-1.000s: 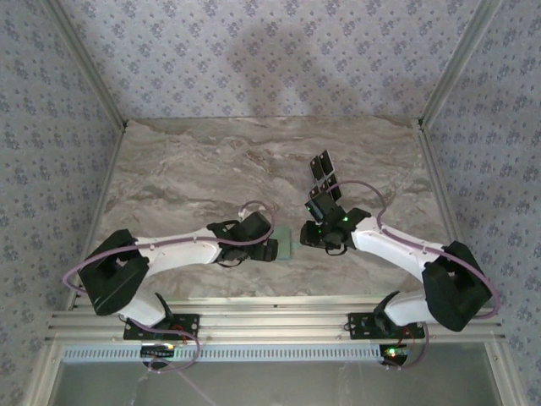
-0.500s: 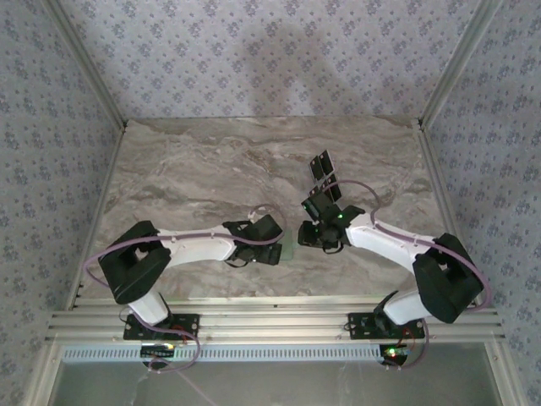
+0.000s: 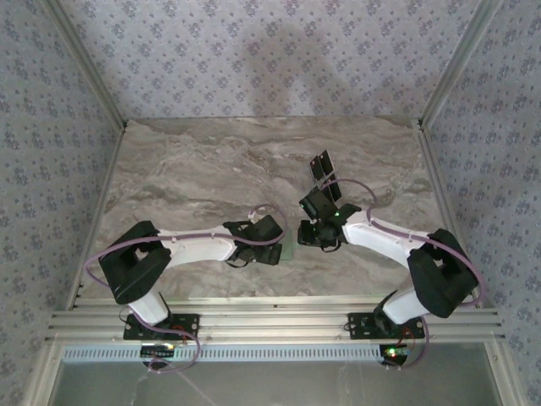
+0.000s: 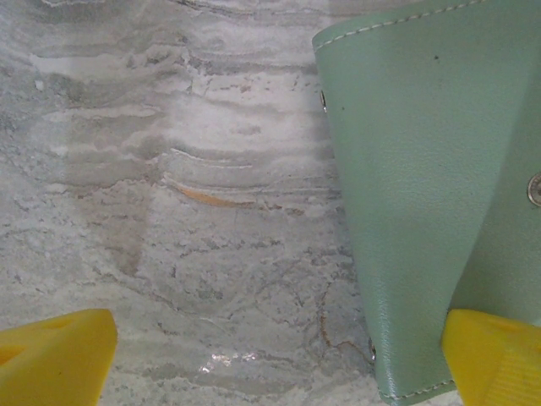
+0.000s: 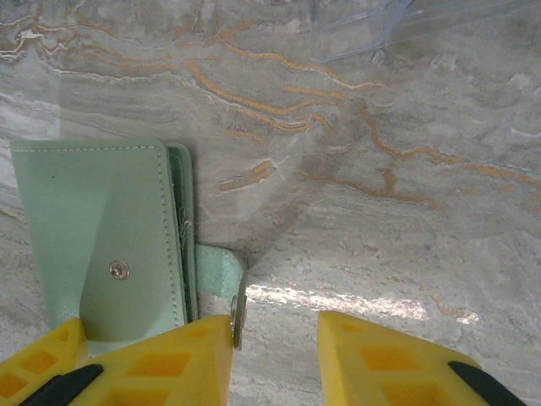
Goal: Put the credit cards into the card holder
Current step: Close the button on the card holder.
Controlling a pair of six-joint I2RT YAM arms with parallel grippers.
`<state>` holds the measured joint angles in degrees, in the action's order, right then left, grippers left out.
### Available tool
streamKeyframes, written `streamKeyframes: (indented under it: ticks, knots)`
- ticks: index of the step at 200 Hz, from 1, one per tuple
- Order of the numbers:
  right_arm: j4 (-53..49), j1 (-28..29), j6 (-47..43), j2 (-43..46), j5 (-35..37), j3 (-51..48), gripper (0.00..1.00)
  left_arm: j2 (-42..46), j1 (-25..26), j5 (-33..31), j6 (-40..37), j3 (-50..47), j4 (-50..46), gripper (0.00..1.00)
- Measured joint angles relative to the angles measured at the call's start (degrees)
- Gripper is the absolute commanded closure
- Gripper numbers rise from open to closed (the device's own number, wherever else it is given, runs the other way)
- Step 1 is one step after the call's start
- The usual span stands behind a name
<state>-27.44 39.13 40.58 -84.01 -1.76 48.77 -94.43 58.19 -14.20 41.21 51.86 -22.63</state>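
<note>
None of the cards is in yet. The top view gives me at least two cards [image 3: 322, 166] on the table [image 3: 194, 169] beyond the right claw [image 5: 275, 359]. The holder [image 5: 93, 228] lies folded between the arms. The left claw [image 4: 275, 359] is spread wide, with the holder at one finger. The right claw is part-open and grips nothing. Its wrist view adds the loose snap tab [image 5: 221, 266] beside a finger.
</note>
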Motion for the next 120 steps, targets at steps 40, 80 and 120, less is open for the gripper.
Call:
streamKeyframes:
  ticks: [40, 80, 120]
  knots:
    - [0.48, -0.02, -0.33, -0.7, -0.22, 0.28, 0.76, 0.0, 0.0, 0.0, 0.35, -0.04, 0.07, 0.01]
    - [0.87, -0.24, -0.57, -0.79, -0.42, 0.28, 0.77, 0.02, 0.0, 0.0, 0.37, -0.15, 0.15, 0.01]
    - [1.29, -0.79, -0.59, -1.29, -0.61, 0.28, 0.78, 0.04, 0.0, 0.0, 0.42, -0.31, 0.48, 0.01]
